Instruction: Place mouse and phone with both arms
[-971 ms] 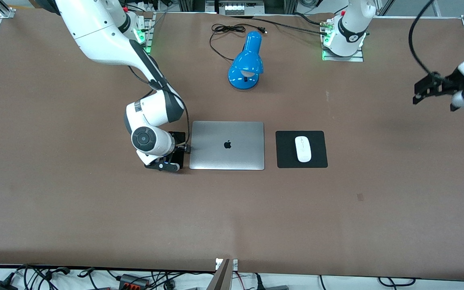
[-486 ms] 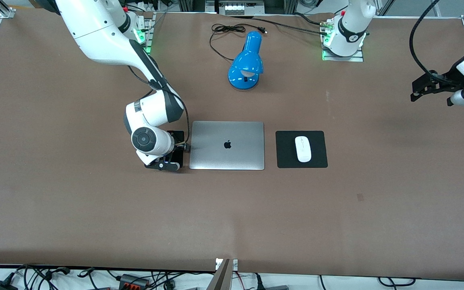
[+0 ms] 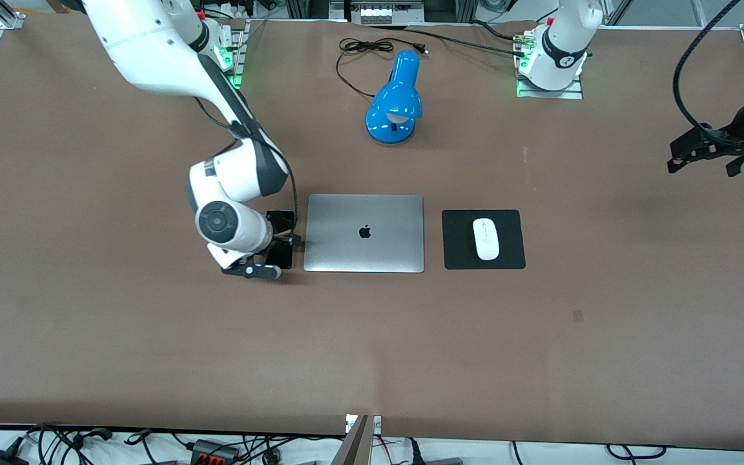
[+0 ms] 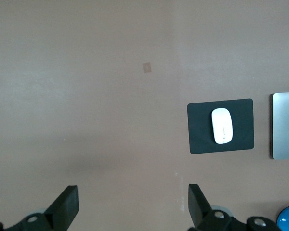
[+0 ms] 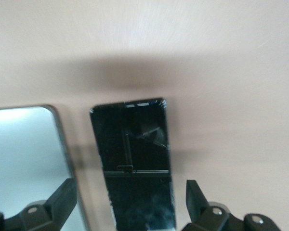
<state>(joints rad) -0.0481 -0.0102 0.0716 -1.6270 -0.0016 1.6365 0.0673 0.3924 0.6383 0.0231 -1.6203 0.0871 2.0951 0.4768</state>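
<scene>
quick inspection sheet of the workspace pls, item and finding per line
surface: brown table, one small dark mark
mouse: lying on the black pad
phone: flat on the table beside the closed laptop
clutter: blue lamp lying on the table
right gripper: open, over the phone
left gripper: open, waiting over bare table
cables: lamp cord coiled by the lamp
surroundings: wires below the table edge

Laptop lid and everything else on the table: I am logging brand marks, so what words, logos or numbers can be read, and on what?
No words or numbers can be read.
Laptop: a black apple logo on the lid, no lettering.
Mouse: only a thin grey line, no text.
Phone: blank dark face.
</scene>
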